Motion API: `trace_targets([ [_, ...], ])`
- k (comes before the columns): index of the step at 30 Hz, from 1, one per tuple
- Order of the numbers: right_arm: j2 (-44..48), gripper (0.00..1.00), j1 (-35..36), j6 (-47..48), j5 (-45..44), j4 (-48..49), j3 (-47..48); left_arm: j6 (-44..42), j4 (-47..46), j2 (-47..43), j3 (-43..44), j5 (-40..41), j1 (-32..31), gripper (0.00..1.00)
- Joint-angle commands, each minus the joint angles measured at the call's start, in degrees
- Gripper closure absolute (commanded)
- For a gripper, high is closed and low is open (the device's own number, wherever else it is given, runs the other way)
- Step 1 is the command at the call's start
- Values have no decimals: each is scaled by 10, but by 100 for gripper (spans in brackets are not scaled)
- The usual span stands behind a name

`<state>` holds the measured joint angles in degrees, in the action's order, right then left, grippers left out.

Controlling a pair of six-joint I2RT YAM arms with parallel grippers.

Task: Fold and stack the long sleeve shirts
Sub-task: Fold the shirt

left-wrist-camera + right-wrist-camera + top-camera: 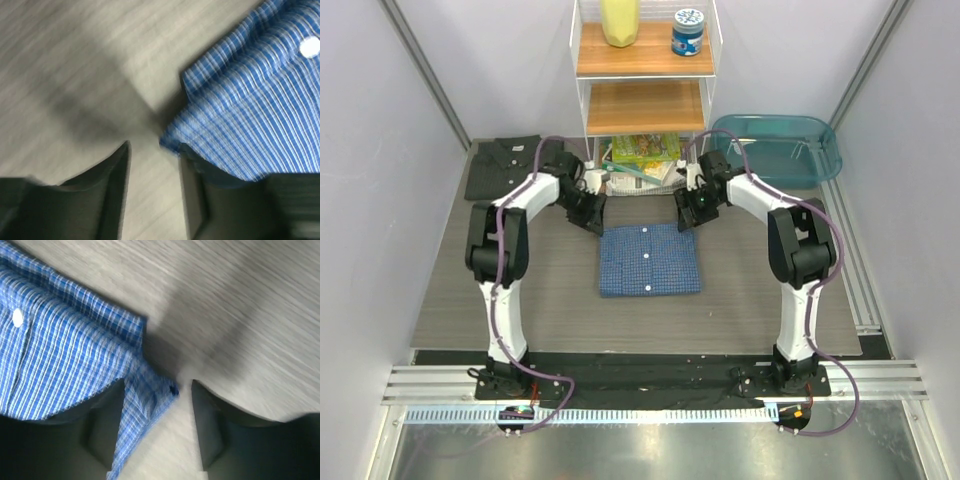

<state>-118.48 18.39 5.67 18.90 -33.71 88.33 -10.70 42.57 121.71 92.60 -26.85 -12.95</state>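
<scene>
The blue check shirt [649,259] lies folded into a square on the table's middle, buttons up. The dark charcoal shirt [510,167] lies folded at the far left. My left gripper [595,220] is open just above the blue shirt's far left corner; in the left wrist view [154,165] the corner [240,115] lies by the right finger, with bare table between the fingers. My right gripper [686,216] is open at the far right corner; in the right wrist view [157,405] a loose flap of blue cloth [145,400] lies between the open fingers.
A white shelf unit [642,90] with a yellow object and a blue jar stands at the back, with packets under it [645,155]. A teal plastic tub [780,148] sits at the back right. The table's right edge has a metal rail [860,280].
</scene>
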Motion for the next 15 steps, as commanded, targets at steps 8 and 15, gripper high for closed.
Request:
trace_targets([
  [8,323,0,-15,-3,51,-74,3,23,-64,-437,-152,-82,28,0],
  [15,293,0,-14,-125,346,-38,-66,157,-191,-522,-291,-236,0,0],
])
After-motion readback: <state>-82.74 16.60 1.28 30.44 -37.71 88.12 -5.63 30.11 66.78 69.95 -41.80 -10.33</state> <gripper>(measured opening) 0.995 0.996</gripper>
